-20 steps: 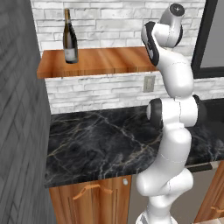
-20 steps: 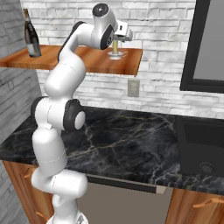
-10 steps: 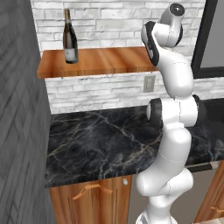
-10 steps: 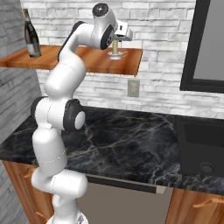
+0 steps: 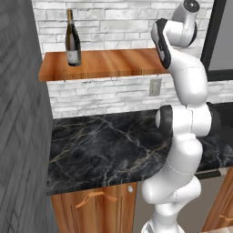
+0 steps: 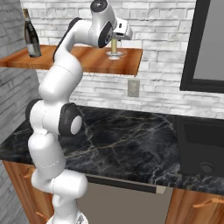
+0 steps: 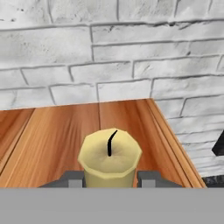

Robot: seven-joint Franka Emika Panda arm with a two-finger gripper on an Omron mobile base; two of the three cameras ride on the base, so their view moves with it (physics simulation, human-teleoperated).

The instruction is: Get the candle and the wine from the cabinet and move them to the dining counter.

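The candle [image 7: 110,156], a yellowish stub with a black wick, stands in its small white holder [image 6: 114,55] near the right end of the cabinet [image 6: 83,60], an orange-brown wall shelf. My gripper [image 7: 110,178] is shut on the candle, with one finger tip [image 7: 73,178] against each side of it. From the right base view the gripper [image 6: 113,43] reaches over the shelf at the candle's top. The wine [image 5: 73,38], a dark bottle with a pale label, stands upright at the shelf's left end [image 6: 31,37], far from the hand. The dining counter is out of view.
A white brick wall backs the cabinet [image 5: 113,63]. Below runs a black marble wall counter [image 5: 109,145] over wood base doors [image 5: 95,200]. An outlet [image 6: 133,87] sits under the shelf. A dark framed panel [image 6: 205,43] and a black sink [image 6: 201,148] are to the right.
The jaws have closed in on the candle. The arm has shifted slightly; the candle and the wine have stayed where they were.
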